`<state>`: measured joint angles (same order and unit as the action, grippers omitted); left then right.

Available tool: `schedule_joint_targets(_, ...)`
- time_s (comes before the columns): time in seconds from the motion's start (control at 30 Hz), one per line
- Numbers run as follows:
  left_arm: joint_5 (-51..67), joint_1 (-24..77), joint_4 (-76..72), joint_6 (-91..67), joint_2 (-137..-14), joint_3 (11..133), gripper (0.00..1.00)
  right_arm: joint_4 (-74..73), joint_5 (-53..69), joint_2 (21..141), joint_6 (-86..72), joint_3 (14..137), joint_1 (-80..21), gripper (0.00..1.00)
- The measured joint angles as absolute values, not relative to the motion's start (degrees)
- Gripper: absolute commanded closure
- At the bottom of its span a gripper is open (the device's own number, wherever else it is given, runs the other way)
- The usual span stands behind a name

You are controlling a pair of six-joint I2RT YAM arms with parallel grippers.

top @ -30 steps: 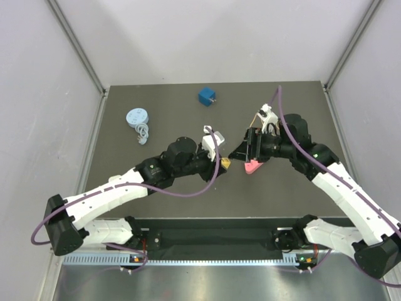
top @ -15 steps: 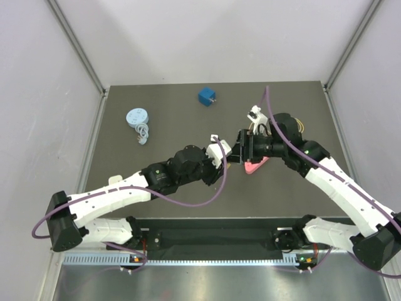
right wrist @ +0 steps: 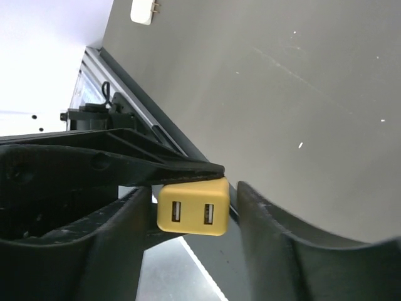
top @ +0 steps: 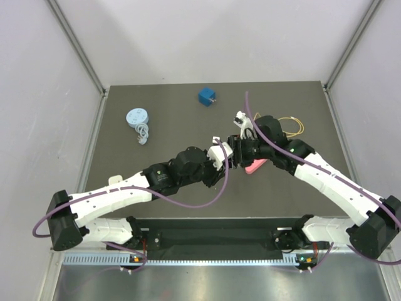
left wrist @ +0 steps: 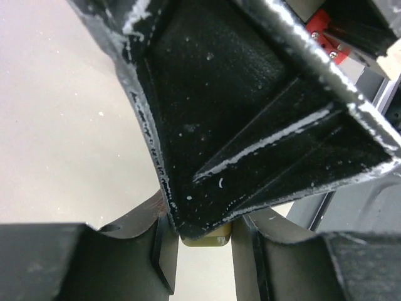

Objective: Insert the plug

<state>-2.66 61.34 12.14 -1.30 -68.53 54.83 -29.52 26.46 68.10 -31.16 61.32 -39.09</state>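
My left gripper (top: 224,157) (left wrist: 205,254) is shut on a small yellow plug block (left wrist: 207,237) with two USB ports on its face (right wrist: 191,213). My right gripper (top: 235,150) (right wrist: 191,202) is open, and its fingers (right wrist: 269,232) stand on either side of the yellow block with a gap on the right side. The two grippers meet nose to nose above the middle of the table. In the top view the yellow block is hidden between them. A pink socket piece (top: 254,165) lies on the mat under the right arm.
A blue cube charger (top: 207,96) sits at the back centre. A light blue round reel with a cable (top: 137,118) lies at the back left. A thin yellow wire (top: 292,123) lies behind the right arm. A white plug (right wrist: 143,10) shows in the right wrist view.
My right gripper has swung left and my left gripper has stayed nearly in place with the yellow block. The right fingers now straddle the block.
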Motion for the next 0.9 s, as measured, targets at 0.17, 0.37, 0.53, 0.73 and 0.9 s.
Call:
schedule_joint_targets(0.17, -2.9, 61.5, 12.9, -1.3, -68.5, 54.7, 1.0, -29.9, 25.2, 68.7, -30.3, 61.5, -40.2, 0.84)
schedule_joint_targets(0.37, -3.8, 61.6, 13.2, -1.3, -68.5, 54.6, 0.63, -29.7, 24.4, 69.0, -29.8, 61.6, -40.7, 1.0)
schedule_joint_targets(0.53, -3.9, 61.5, 12.8, -1.5, -68.5, 54.6, 0.23, -30.8, 21.6, 69.0, -28.4, 61.7, -41.0, 1.0)
schedule_joint_targets(0.73, -2.6, 61.5, 12.8, -1.8, -67.2, 53.7, 0.22, -33.1, 18.3, 69.9, -23.0, 64.3, -39.9, 1.0)
schedule_joint_targets(0.9, -1.8, 61.5, 12.8, -2.9, -63.8, 51.7, 0.22, -32.9, 14.8, 72.3, -13.2, 67.5, -38.3, 1.0)
